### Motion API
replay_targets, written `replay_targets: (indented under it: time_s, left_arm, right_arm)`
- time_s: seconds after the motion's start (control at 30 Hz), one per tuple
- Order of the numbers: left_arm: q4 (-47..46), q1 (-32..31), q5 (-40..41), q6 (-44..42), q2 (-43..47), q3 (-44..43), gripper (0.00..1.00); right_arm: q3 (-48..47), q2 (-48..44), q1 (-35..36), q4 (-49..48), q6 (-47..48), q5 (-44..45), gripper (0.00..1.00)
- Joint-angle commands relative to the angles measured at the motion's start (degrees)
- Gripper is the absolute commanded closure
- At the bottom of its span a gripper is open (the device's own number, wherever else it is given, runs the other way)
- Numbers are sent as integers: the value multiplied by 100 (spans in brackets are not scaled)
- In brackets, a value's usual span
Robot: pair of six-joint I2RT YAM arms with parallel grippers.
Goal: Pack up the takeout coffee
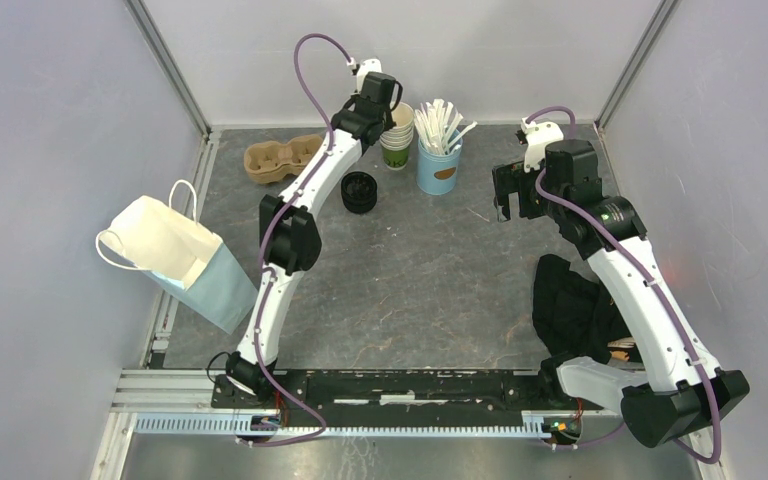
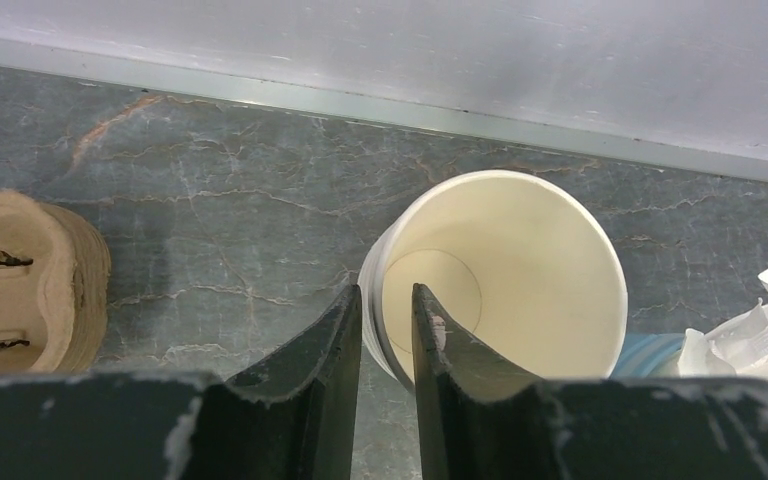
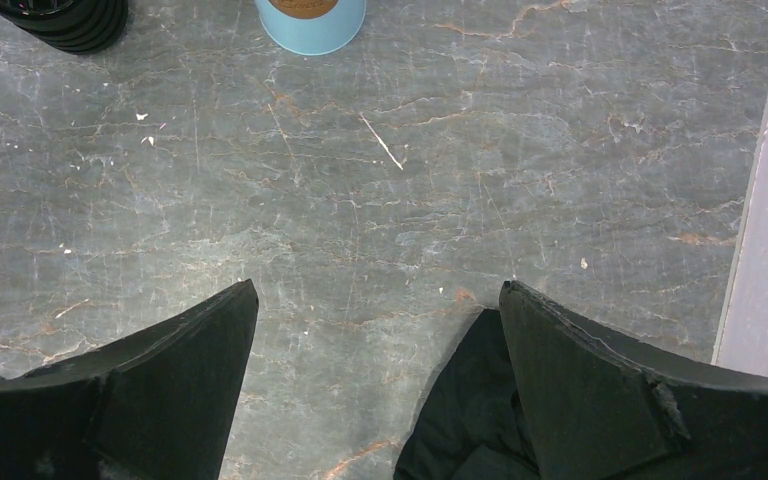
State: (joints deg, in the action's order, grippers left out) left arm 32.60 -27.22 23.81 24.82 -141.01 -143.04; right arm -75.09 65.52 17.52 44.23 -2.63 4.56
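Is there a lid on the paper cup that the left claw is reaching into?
No, the left wrist view looks straight into the open paper cup, down to its cream bottom, with no lid over it.

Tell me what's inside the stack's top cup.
The top cup shows only a bare cream bottom and one finger of the left gripper inside its near rim. That finger hides the near inner wall.
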Motion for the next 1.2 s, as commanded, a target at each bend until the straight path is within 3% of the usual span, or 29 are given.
replay_targets:
  time_s: [0.0,0.43,0.83,1.17]
  left_arm:
    - [-183,42,115,88,35,-304,67]
    - [-207,42,1,129,6,-294,76]
    - [-268,50,106,-29,162,-404,98]
    - [-186,163,-132,326,438,-342,98]
  right_arm:
    - [15,-48,17,-273,66,10,2]
    - [42,-63,21,-268,53,-29,2]
    - [28,-60,17,-281,64,-25,2]
    - [64,-127,20,-278,55,-31,2]
